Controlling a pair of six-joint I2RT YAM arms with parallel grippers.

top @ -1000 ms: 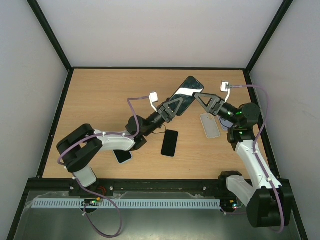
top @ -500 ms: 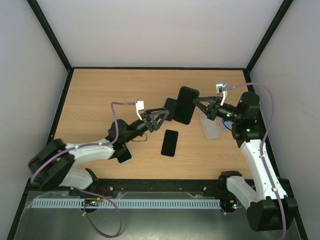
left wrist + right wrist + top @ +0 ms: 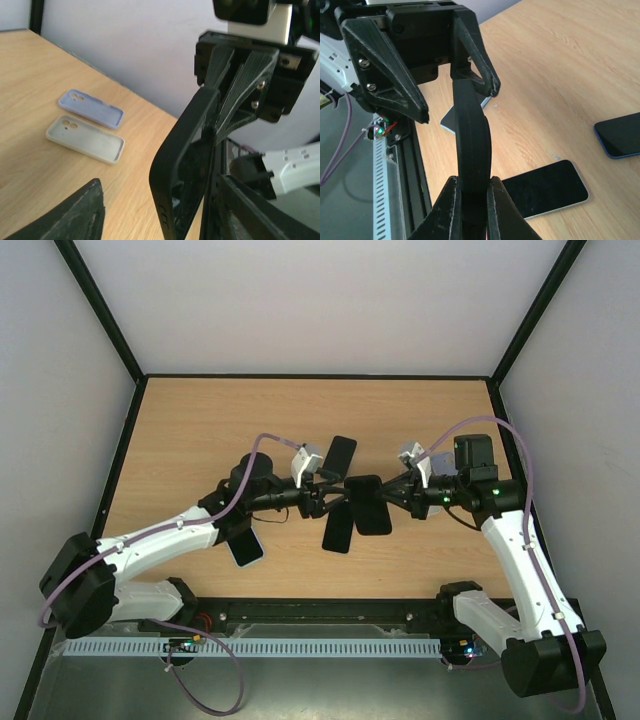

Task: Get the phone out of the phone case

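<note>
Right hand (image 3: 470,192) clamps the case (image 3: 370,506); left hand (image 3: 335,502), at its nine o'clock, straddles it, parted; phone apparently not yet out.

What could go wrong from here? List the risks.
The right claw pinches only one end of the black matte phone case in mid-air while the left claw stands open: a slip could drop it onto the black slab phone lying on the wooden table. Closing, the left claw may squeeze rather than peel it.

The right tool (image 3: 388,498) pinches a black phone case (image 3: 368,516) facing the left tool (image 3: 334,502).
</note>
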